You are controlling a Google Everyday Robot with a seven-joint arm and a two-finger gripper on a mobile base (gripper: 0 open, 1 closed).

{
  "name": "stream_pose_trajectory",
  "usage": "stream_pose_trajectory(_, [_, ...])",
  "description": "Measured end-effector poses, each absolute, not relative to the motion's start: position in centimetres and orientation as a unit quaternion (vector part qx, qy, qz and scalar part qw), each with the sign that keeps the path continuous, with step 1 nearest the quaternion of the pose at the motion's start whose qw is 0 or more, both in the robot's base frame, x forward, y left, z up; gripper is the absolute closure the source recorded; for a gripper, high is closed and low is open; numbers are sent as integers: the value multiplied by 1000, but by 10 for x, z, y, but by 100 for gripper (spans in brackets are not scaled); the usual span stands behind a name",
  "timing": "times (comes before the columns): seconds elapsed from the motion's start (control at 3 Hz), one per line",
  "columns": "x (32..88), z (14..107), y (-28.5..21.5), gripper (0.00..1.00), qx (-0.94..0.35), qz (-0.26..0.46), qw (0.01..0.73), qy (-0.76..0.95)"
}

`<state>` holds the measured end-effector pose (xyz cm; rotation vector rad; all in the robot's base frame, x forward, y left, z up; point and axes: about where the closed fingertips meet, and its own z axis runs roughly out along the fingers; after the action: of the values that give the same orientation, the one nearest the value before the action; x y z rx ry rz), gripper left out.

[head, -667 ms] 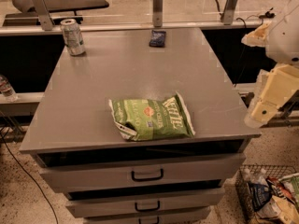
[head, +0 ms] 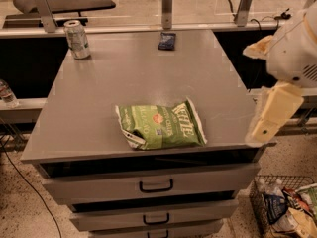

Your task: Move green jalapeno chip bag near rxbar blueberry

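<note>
The green jalapeno chip bag lies flat near the front edge of the grey table, with its white "Kettle" lettering toward the right. The rxbar blueberry, a small dark-blue wrapper, lies at the far edge of the table, right of centre. My gripper hangs on the cream-coloured arm at the right of the view, beside the table's front right corner. It is to the right of the chip bag, apart from it, and holds nothing that I can see.
A silver-green drink can stands upright at the far left corner of the table. Drawers sit below the tabletop. A wire basket with bags stands on the floor at the lower right. A rail with posts runs behind the table.
The arm with the gripper has shifted a little left and down toward the table's front right corner. The chip bag, the bar and the can have not moved.
</note>
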<state>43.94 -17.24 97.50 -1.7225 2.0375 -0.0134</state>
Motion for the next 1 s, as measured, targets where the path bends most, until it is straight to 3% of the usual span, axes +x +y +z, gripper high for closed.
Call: stream_pose_trajectory(1.0, [458, 876, -50, 0, -669, 51, 276, 688])
